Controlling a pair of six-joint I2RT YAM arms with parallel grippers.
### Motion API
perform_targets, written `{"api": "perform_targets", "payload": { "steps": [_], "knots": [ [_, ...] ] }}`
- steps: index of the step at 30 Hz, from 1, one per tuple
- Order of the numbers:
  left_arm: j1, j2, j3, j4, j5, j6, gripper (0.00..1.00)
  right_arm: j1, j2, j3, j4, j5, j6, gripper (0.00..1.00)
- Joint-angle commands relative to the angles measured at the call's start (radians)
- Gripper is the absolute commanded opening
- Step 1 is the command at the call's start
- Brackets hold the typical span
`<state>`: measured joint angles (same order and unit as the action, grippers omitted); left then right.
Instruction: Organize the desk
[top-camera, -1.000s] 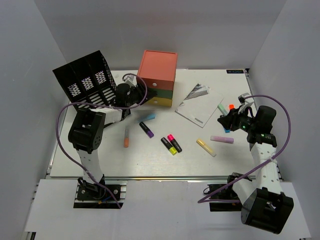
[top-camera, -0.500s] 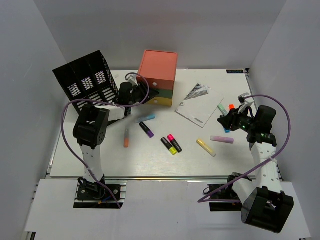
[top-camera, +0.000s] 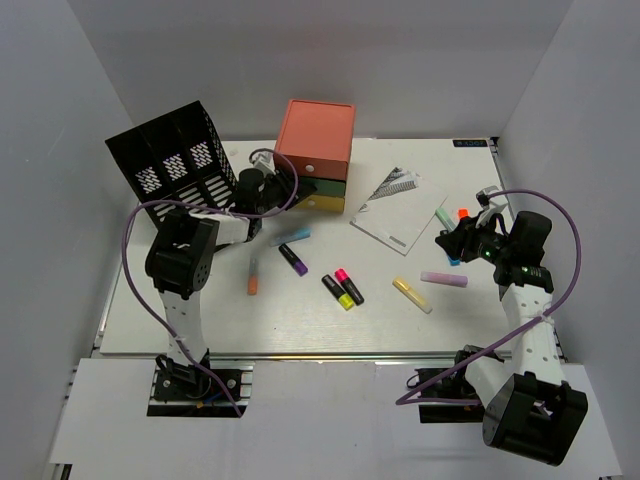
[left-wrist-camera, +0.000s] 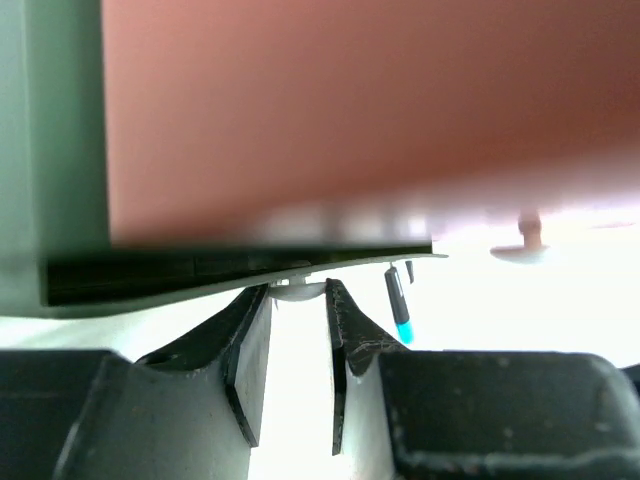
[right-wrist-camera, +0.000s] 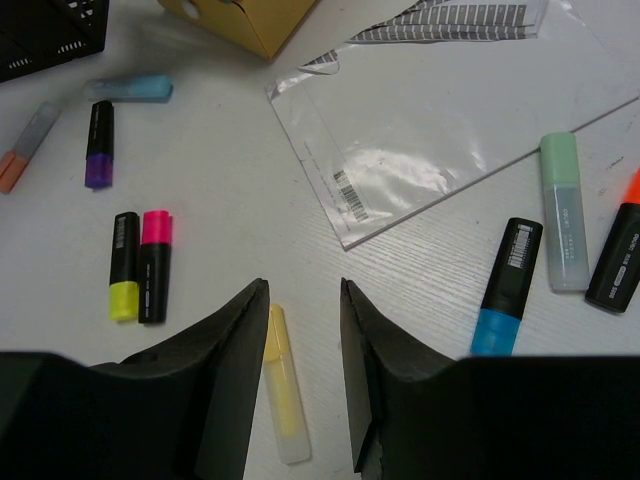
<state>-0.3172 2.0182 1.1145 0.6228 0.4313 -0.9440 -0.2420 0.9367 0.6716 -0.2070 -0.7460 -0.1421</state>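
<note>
The desk (top-camera: 300, 322) is a white tabletop with a metal rail along its near edge. An orange-green-yellow drawer unit (top-camera: 316, 152) stands at the back. My left gripper (top-camera: 283, 188) is at its front. In the left wrist view its jaws (left-wrist-camera: 297, 292) close round the small white knob (left-wrist-camera: 297, 289) of the green drawer (left-wrist-camera: 50, 150). My right gripper (top-camera: 447, 240) hovers open and empty over the right side. In the right wrist view it (right-wrist-camera: 303, 290) hangs above a yellow highlighter (right-wrist-camera: 283, 390).
A black file holder (top-camera: 170, 160) stands at the back left. A notebook in a clear sleeve (top-camera: 398, 210) lies right of the drawers. Several highlighters lie loose, among them purple (top-camera: 293, 259), orange (top-camera: 253, 276), pink (top-camera: 349, 286), lilac (top-camera: 444, 279), green (right-wrist-camera: 563, 210) and blue-black (right-wrist-camera: 505, 290).
My left arm has moved only slightly, its gripper closing at the drawer unit's front. The right arm and the loose things have not moved.
</note>
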Motion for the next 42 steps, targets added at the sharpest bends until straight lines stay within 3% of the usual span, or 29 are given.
{"api": "perform_targets", "payload": {
  "steps": [1, 13, 19, 21, 27, 31, 34, 37, 38, 41, 42],
  "knots": [
    [0.000, -0.067, -0.056, 0.023, 0.035, 0.011, 0.22, -0.002, -0.001, -0.003, 0.020, -0.001, -0.014, 0.41],
    [0.000, -0.213, -0.229, 0.025, 0.084, 0.047, 0.25, -0.002, 0.004, -0.004, 0.021, -0.001, -0.014, 0.41],
    [0.000, -0.233, -0.232, -0.012, 0.081, 0.053, 0.55, -0.002, 0.007, -0.004, 0.021, -0.003, -0.020, 0.41],
    [0.000, -0.243, -0.232, -0.032, 0.087, 0.054, 0.68, -0.002, 0.008, -0.004, 0.023, -0.016, -0.033, 0.46],
    [0.009, -0.325, -0.252, -0.153, 0.107, 0.083, 0.83, 0.000, 0.020, 0.009, -0.022, -0.096, -0.111, 0.70],
    [0.018, -0.417, -0.285, -0.254, 0.129, 0.116, 0.91, 0.001, 0.037, 0.022, -0.071, -0.174, -0.177, 0.74],
    [0.018, -0.524, -0.318, -0.357, 0.135, 0.169, 0.98, 0.004, 0.036, 0.017, -0.092, -0.223, -0.226, 0.70],
    [0.018, -0.645, -0.395, -0.393, 0.165, 0.189, 0.98, 0.020, 0.030, 0.006, -0.111, -0.280, -0.267, 0.51],
    [0.027, -0.677, -0.415, -0.400, 0.184, 0.198, 0.98, 0.023, 0.027, 0.005, -0.111, -0.305, -0.292, 0.37],
    [0.036, -0.792, -0.472, -0.467, 0.167, 0.217, 0.98, 0.059, 0.021, 0.009, -0.130, -0.334, -0.333, 0.18],
    [0.036, -0.817, -0.473, -0.492, 0.162, 0.235, 0.98, 0.069, 0.024, 0.016, -0.140, -0.329, -0.338, 0.17]
  ]
}}
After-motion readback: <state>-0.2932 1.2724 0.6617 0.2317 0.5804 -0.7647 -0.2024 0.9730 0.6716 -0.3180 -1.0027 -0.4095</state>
